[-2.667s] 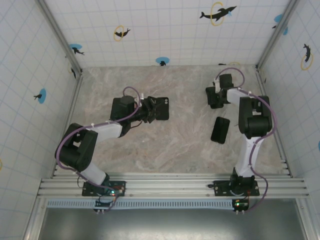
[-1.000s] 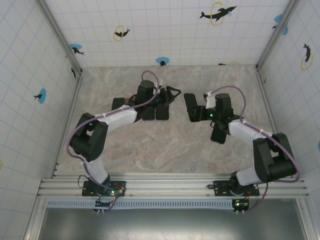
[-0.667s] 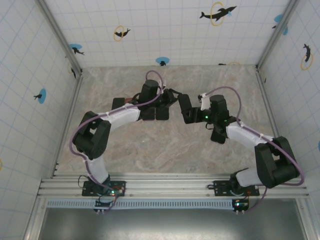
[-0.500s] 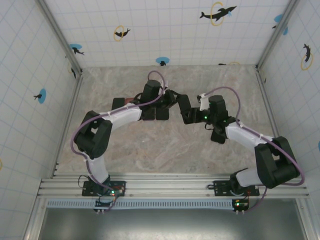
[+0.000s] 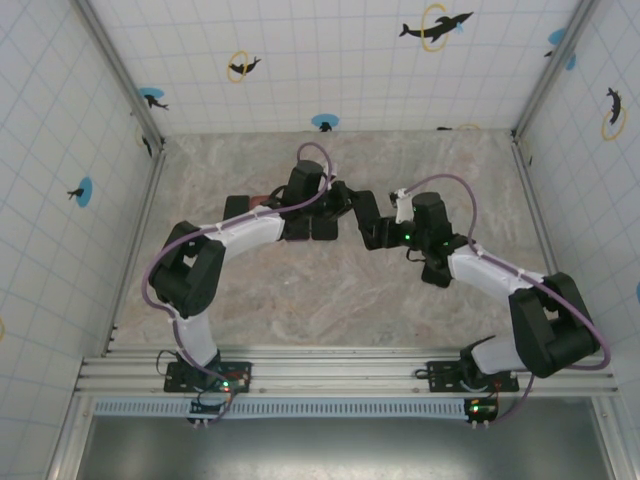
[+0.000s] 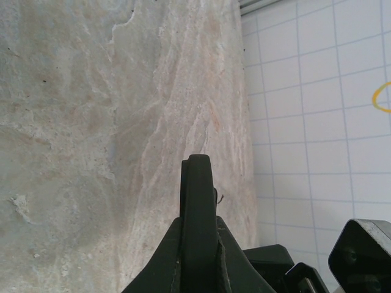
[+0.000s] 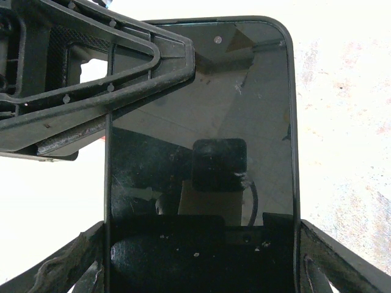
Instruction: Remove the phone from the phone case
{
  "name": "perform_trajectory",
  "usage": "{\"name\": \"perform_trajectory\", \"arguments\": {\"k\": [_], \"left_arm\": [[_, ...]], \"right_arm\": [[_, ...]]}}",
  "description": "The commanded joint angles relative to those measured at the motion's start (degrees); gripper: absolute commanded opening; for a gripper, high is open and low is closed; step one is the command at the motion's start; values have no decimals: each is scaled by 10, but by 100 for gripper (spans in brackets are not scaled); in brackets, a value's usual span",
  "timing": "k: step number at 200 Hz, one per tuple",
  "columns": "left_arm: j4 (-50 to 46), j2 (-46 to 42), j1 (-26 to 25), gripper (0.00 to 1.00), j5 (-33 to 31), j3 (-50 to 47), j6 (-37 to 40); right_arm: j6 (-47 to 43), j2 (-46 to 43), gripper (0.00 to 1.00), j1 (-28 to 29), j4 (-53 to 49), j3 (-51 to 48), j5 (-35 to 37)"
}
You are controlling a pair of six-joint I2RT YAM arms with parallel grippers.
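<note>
A black phone (image 7: 201, 122) with a glossy screen and a thin black case rim is held off the table between both grippers near the middle (image 5: 365, 215). My right gripper (image 7: 201, 262) is shut across its lower part, one finger on each long side. My left gripper (image 6: 198, 227) is shut on the upper corner, where the phone case (image 6: 198, 183) shows edge-on as a thick black slab. In the right wrist view the left gripper's fingers (image 7: 146, 61) overlap the phone's top left corner. In the top view the left gripper (image 5: 348, 203) and right gripper (image 5: 378, 232) nearly touch.
Flat black items (image 5: 310, 228) lie on the marble table under the left forearm, with another (image 5: 238, 207) further left. One more black case or phone (image 5: 437, 268) lies under the right forearm. Tiled walls (image 5: 330, 60) enclose the table.
The right gripper has carried the phone leftward to meet the left gripper. The left gripper, open a second ago, is now shut on the phone's upper edge.
</note>
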Motion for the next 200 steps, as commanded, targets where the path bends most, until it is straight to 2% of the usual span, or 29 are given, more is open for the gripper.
{"name": "perform_trajectory", "arguments": {"k": [1,46,65,87,117,136,152,169,200], "left_arm": [[15,-9,-3,5,21,17,-11],[76,-28,10,5,31,13,-56],[103,-42,22,5,28,11,-74],[141,-63,33,5,10,3,-95],[200,-90,41,5,-17,-20,-135],[235,-101,41,5,-25,-28,-160],[260,-106,41,5,-28,-35,-180],[285,-115,40,4,-34,-47,-196],[300,-127,36,4,-39,-56,-206]], "right_arm": [[10,-34,78,0,60,-8,-14],[32,-83,89,-16,90,-56,-15],[65,-112,90,-27,115,-87,-15],[146,-148,88,-39,193,-137,-44],[258,-170,78,-27,326,-191,-58],[321,-172,64,-10,412,-217,-43],[359,-168,57,2,479,-231,-25],[388,-161,51,11,542,-239,11],[424,-141,44,13,613,-228,32]]}}
